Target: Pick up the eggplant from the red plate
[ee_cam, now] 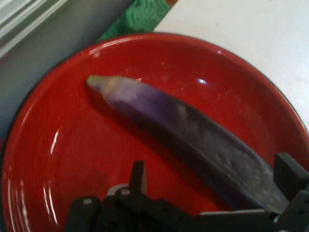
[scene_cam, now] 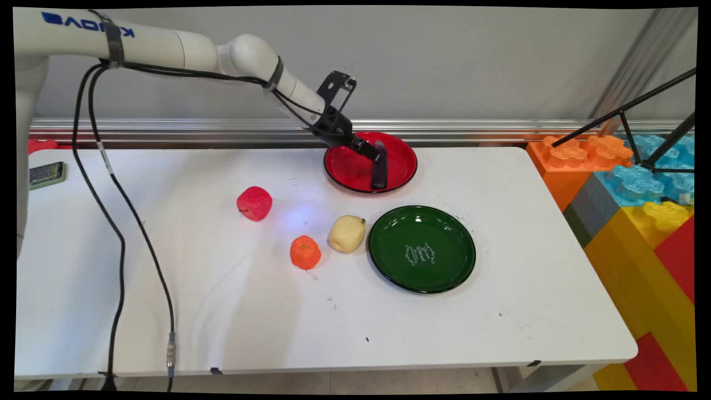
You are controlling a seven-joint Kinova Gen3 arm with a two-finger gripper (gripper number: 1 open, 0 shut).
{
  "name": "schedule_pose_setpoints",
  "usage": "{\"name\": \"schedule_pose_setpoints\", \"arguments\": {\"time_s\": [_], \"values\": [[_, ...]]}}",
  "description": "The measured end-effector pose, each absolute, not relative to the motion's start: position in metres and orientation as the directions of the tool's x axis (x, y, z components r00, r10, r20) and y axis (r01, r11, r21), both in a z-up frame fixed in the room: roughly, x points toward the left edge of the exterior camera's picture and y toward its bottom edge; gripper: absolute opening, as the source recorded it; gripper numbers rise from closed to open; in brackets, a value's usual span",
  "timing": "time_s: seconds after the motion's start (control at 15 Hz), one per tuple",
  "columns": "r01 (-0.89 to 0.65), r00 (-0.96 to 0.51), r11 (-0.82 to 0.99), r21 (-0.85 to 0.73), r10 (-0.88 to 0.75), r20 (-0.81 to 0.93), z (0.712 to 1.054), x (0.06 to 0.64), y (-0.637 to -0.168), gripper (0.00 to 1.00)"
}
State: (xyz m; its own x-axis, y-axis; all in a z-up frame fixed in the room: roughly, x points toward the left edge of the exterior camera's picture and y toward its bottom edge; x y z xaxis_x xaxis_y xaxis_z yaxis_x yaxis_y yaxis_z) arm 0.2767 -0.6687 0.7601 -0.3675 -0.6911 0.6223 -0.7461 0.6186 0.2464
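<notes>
The gripper [ee_cam: 212, 186] hovers low over the red plate [ee_cam: 63, 159], its fingers spread around the purple eggplant [ee_cam: 193, 135] lying inside.

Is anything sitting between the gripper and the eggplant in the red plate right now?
Nothing visible does. The gripper is directly over the eggplant, which lies alone in the red plate; one finger shows on each side of its dark end. Whether they touch it is unclear.
</notes>
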Motion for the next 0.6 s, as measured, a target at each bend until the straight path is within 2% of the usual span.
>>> {"name": "schedule_pose_setpoints", "arguments": {"time_s": [0.6], "values": [[-0.777, -0.291, 0.547, 0.311, -0.750, 0.593, 0.756, 0.253, -0.658, 1.00]]}}
